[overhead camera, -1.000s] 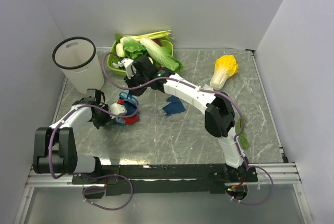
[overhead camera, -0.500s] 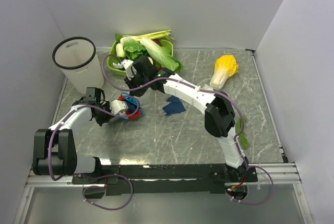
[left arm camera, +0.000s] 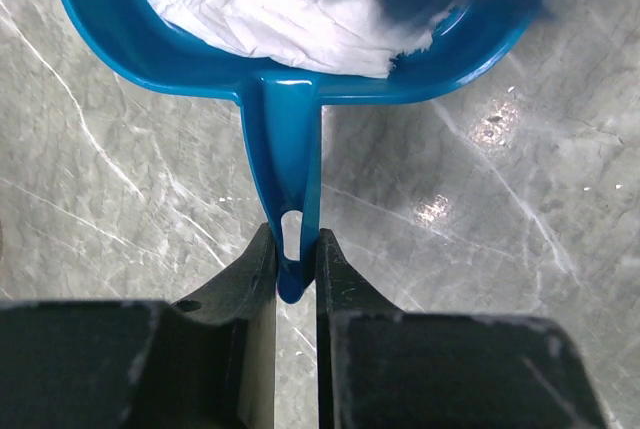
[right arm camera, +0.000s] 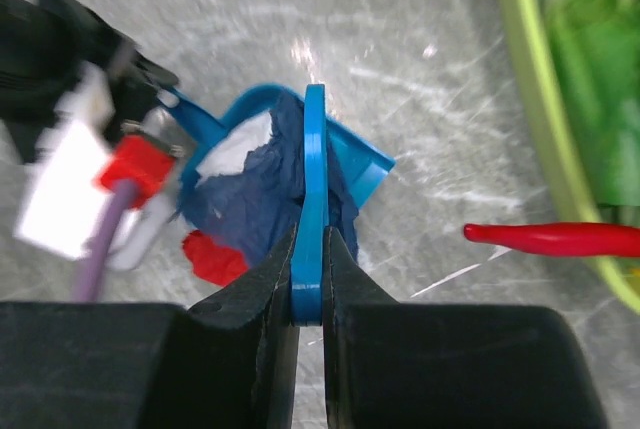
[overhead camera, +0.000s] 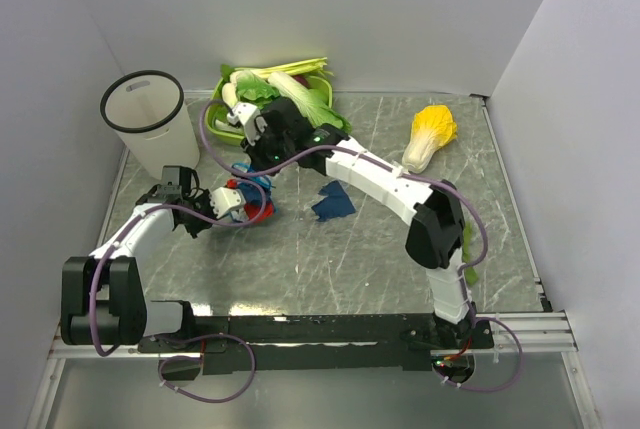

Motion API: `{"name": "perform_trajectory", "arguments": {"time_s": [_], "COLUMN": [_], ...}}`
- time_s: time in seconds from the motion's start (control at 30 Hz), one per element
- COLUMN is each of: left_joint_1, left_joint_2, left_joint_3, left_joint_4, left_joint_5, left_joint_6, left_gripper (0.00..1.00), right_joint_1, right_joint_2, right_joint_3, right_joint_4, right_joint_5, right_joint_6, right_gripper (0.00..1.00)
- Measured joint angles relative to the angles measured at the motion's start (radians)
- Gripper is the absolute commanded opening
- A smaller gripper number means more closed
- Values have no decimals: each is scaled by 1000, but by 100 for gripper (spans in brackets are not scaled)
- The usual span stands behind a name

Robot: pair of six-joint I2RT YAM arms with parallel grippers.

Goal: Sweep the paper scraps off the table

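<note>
Pinching the dustpan (left arm camera: 291, 164) by its thin handle, the left gripper (left arm camera: 293, 249) has both jaws pressed on the blue stem. Cannot tell if the pan rests on the table (overhead camera: 350, 259) or hangs just above it. A white scrap (left arm camera: 280, 14) lies inside the pan. A dark blue scrap (right arm camera: 265, 204) is bunched at its mouth, and a red scrap (right arm camera: 215, 257) sits just beside the pan.

The right gripper (right arm camera: 310, 244) clamps a thin blue tool (right arm camera: 313, 149) seen edge-on, jaws nearly together on it, with the tool's far end over the dark blue scrap at the pan. A lime-green tray (right arm camera: 525, 89) is near, to the right in the wrist view. A second dark blue scrap (overhead camera: 333, 202) lies apart on the table, right of the pan.

Versus a second ago:
- The pan and left gripper have shifted slightly toward the far wall.
- The right arm's elbow has swung out to the right.
- The red scrap is tighter against the pan.
- The second dark blue scrap has not moved.
- Both grips are unchanged.
</note>
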Motion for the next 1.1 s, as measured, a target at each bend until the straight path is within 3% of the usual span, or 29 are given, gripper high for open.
{"name": "perform_trajectory", "arguments": {"time_s": [0.63, 0.93, 1.1], "left_joint_1": [0, 0, 0], "left_joint_2": [-44, -92, -101], "left_joint_3": [4, 65, 148], "left_joint_4": [5, -76, -144], "left_joint_5": [25, 26, 40], "left_joint_6": [-12, -13, -39], "left_gripper": [1, 1, 1], "right_joint_1": [-20, -219, -287], "right_joint_2": [-124, -352, -391], "right_joint_3": [-16, -101, -202], "right_joint_4": [4, 67, 100], "right_joint_5": [31, 74, 133], "right_joint_6": [-28, 52, 88], "right_gripper": [0, 0, 0]}}
